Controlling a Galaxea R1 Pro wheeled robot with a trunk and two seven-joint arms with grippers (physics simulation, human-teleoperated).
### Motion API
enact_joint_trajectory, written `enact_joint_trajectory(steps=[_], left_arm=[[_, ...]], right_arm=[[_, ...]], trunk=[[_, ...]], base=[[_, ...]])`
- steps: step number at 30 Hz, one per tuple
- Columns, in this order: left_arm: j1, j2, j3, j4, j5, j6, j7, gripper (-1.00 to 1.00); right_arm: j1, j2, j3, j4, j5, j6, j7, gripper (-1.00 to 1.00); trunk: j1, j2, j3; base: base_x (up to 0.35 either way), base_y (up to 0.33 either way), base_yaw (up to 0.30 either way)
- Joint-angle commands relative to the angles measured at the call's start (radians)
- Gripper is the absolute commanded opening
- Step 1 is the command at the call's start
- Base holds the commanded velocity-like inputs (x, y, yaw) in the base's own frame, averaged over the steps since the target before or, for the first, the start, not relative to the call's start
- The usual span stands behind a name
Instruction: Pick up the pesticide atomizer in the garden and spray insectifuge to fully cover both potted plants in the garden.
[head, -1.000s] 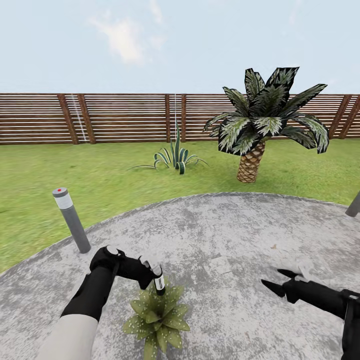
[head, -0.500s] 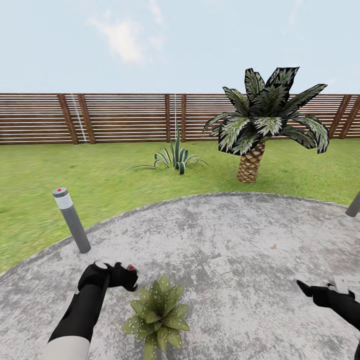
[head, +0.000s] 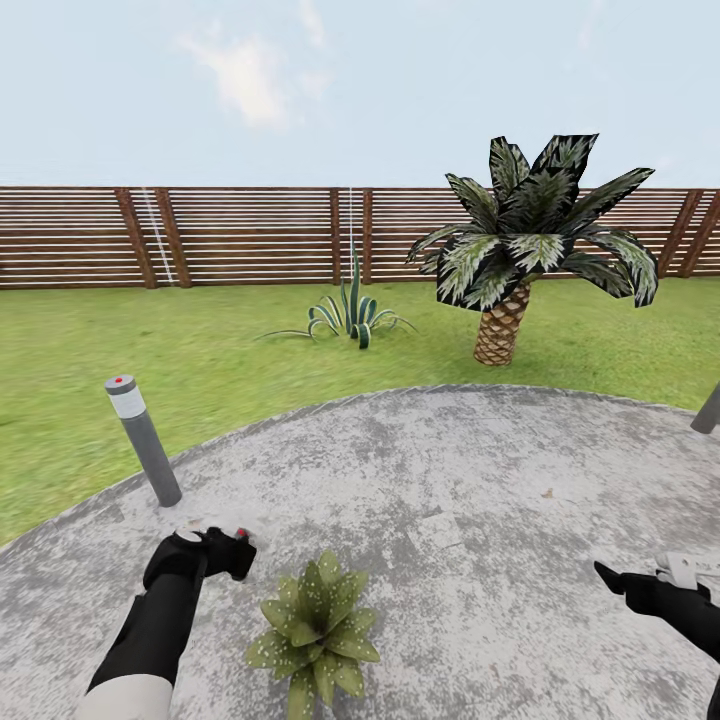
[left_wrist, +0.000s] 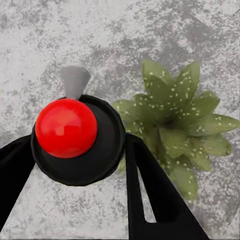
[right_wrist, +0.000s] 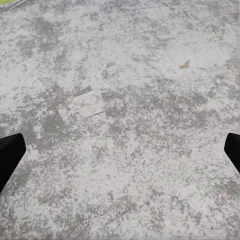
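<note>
Round grey paved patio (head: 480, 470), lawn, slatted fence (head: 250, 235), palm (head: 530, 240), bollard lamp (head: 143, 438). Left gripper (left_wrist: 75, 165) clamped on the pesticide atomizer (left_wrist: 75, 132), red-capped, just beside the white-specked potted plant (head: 315, 625). Right gripper (right_wrist: 120, 150): fingers spread wide above bare paving.

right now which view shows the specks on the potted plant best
The left wrist view: the potted plant appears large, and the whitish specks on its leaves are distinct, though the left gripper covers part of it. The head view shows the whole rosette small, with fainter specks. The right wrist view shows paving.
</note>
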Motion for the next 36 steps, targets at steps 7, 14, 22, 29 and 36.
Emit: enact_joint_trajectory(steps=[7, 14, 22, 29, 36], left_arm=[[-0.006, -0.001, 0.01, 0.096, 0.001, 0.001, 0.309, -1.0], [-0.004, -0.004, 0.002, 0.106, 0.018, -0.001, 0.329, -1.0], [0.071, -0.003, 0.008, 0.104, 0.057, -0.008, 0.333, -1.0], [0.119, -0.003, 0.007, 0.103, 0.059, -0.013, 0.335, -1.0], [0.123, -0.003, 0.008, 0.103, 0.06, -0.013, 0.337, -1.0]], right_arm=[[-0.002, 0.007, -0.001, 0.003, 0.004, -0.006, -0.004, 1.0], [-0.002, 0.008, -0.008, 0.01, 0.002, -0.018, -0.094, 1.0], [-0.002, 0.003, -0.044, 0.339, -0.001, -0.182, -0.126, 1.0], [-0.002, 0.004, -0.09, 0.386, -0.001, -0.27, -0.122, 1.0], [-0.002, 0.001, -0.161, 0.394, 0.0, -0.279, -0.126, 1.0]], trunk=[[0.0, -0.001, -0.001], [0.0, -0.001, -0.001], [0.0, -0.001, -0.001], [0.0, -0.001, -0.001], [0.004, -0.008, -0.004]], base=[[0.0, 0.0, 0.0], [0.0, 0.0, 0.0], [0.0, 0.0, 0.0], [0.0, 0.0, 0.0], [0.0, 0.0, 0.0]])
